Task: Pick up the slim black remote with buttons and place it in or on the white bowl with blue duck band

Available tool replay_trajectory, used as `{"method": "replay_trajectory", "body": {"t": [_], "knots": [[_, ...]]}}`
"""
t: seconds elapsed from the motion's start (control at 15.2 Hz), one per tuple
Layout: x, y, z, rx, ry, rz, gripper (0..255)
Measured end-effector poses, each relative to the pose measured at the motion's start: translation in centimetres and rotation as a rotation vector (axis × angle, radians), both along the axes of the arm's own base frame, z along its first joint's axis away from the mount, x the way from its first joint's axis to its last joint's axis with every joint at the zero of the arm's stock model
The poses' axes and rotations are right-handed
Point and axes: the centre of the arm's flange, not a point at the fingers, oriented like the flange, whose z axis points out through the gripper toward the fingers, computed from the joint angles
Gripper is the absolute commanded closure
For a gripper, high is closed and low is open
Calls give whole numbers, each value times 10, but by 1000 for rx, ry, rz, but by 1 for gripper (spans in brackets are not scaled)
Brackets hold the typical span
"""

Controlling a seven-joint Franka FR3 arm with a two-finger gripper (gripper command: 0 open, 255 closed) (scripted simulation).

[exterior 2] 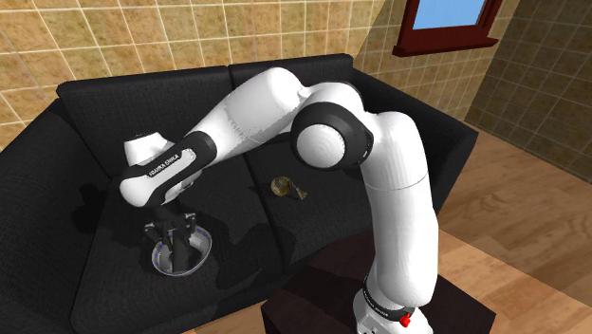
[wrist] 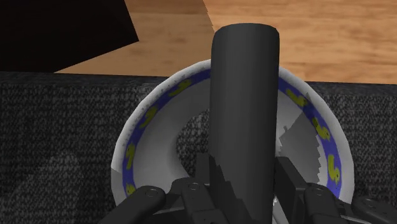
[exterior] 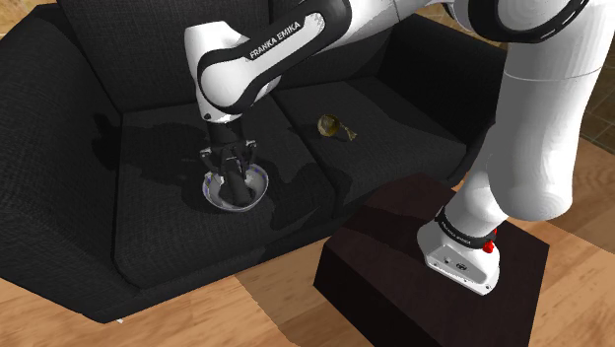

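A slim black remote (wrist: pixel 243 108) stands on end between the fingers of my gripper (wrist: pixel 245 184), which is shut on it. Its far end reaches down into the white bowl with a blue band of yellow ducks (wrist: pixel 149 146). The bowl (exterior: pixel 258 187) rests on the left seat cushion of a black sofa, and my gripper (exterior: pixel 233 168) hangs straight above it with the remote (exterior: pixel 238 189) pointing into it. In the second exterior view the gripper (exterior 2: pixel 171 234) stands over the bowl (exterior 2: pixel 197 256) the same way. The remote's buttons are hidden.
A small brass-coloured object (exterior: pixel 333 125) lies on the sofa's right cushion. The black sofa (exterior: pixel 89 227) has a high back and armrests around the bowl. My dark stand (exterior: pixel 394 266) sits on the wooden floor (exterior: pixel 266 315) in front of the sofa.
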Motion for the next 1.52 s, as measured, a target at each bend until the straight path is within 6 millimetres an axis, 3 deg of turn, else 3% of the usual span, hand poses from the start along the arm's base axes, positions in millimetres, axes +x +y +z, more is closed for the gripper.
{"method": "replay_trajectory", "body": {"t": [0.53, 0.59, 0.99, 1.25, 1.52], "knots": [[0, 0, -10, 0, 0, 0, 255], [0, 0, -10, 0, 0, 0, 0], [0, 0, -10, 0, -1, 0, 0], [8, -3, 28, 1, -2, -1, 0], [10, -4, 39, 1, -1, 0, 0]]}}
